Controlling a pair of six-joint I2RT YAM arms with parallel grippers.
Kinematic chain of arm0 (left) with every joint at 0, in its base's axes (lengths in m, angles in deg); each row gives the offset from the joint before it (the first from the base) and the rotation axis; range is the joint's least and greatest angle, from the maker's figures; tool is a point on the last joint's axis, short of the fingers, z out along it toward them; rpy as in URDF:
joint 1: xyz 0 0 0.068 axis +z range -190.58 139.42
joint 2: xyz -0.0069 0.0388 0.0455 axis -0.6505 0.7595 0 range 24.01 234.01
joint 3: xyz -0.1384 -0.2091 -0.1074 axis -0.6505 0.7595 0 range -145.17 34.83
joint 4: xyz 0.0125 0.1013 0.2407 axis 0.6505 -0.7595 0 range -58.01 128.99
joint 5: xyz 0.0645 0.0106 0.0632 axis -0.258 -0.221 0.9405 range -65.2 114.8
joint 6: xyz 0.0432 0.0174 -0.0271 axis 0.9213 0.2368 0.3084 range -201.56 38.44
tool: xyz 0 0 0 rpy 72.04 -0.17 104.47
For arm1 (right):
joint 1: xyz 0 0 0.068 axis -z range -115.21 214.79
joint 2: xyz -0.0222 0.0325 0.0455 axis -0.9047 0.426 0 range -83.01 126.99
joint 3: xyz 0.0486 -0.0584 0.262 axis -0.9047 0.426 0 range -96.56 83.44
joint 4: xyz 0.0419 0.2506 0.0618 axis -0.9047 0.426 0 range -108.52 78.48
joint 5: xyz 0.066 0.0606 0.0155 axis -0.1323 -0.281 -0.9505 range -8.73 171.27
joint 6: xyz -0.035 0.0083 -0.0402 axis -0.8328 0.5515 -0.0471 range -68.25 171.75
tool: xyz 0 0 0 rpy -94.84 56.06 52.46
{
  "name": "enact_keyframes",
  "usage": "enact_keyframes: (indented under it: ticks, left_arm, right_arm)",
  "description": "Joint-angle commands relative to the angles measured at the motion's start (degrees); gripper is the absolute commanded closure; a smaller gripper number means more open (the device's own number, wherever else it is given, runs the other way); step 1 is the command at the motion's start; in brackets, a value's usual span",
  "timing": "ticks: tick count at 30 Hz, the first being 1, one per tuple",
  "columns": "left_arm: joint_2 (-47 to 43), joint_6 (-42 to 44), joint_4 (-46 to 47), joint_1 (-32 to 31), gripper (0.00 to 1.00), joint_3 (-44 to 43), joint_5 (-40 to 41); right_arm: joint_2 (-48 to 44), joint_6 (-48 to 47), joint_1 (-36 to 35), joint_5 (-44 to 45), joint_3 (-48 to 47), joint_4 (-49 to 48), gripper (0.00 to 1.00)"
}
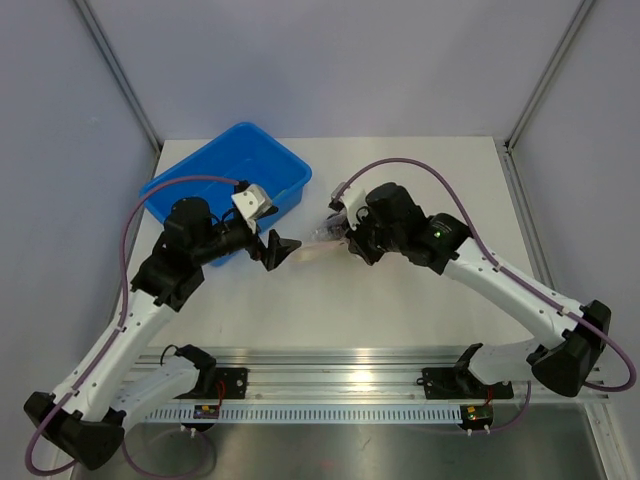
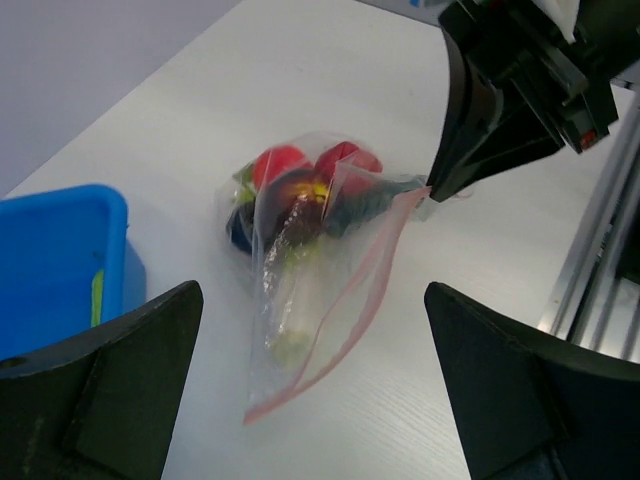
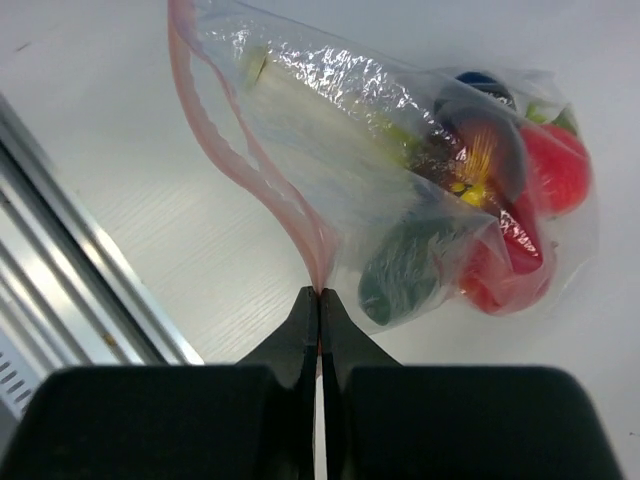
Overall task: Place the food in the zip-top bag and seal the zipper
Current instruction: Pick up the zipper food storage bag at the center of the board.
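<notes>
The zip-top bag [image 1: 312, 247] hangs over the white table between the two arms, with the food inside: red round fruits [image 3: 555, 165], a dark maroon one [image 3: 490, 140], a green cucumber-like piece [image 3: 405, 265] and a pale stalk [image 3: 310, 110]. The zipper [image 3: 235, 150] gapes, its two pink strips apart along the mouth. My right gripper [image 3: 319, 295] is shut on one end of the zipper, where the strips meet. My left gripper [image 2: 312, 330] hangs open just above the other end of the bag [image 2: 300, 290], its fingers [image 2: 130, 380] wide on either side and touching nothing.
A blue plastic bin [image 1: 230, 175] stands at the back left, close behind the left arm, and its corner [image 2: 50, 260] shows in the left wrist view. The aluminium rail [image 1: 330, 385] runs along the table's near edge.
</notes>
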Motion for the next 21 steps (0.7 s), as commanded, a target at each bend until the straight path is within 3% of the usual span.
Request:
enact_keyframes:
  ticks: [1, 5, 15, 21]
  left_arm:
    - [2.1, 5.4, -0.4, -1.5, 0.02, -4.2, -11.9]
    - [4.0, 5.0, -3.2, -4.3, 0.01, -6.2, -13.3]
    - [10.2, 8.0, -5.7, -17.3, 0.01, -11.0, -2.1]
    - [13.8, 10.1, -3.4, -18.9, 0.01, -12.2, 1.8]
  right_arm:
    - [-2.7, -0.7, 0.1, -6.6, -5.4, 7.1, 1.00]
    - [-3.2, -0.4, 0.2, -8.4, -9.0, 11.2, 1.00]
    - [-1.5, -1.9, 0.2, -8.9, -18.9, 18.9, 1.00]
    - [-1.1, -2.5, 0.3, -9.8, -21.2, 19.9, 1.00]
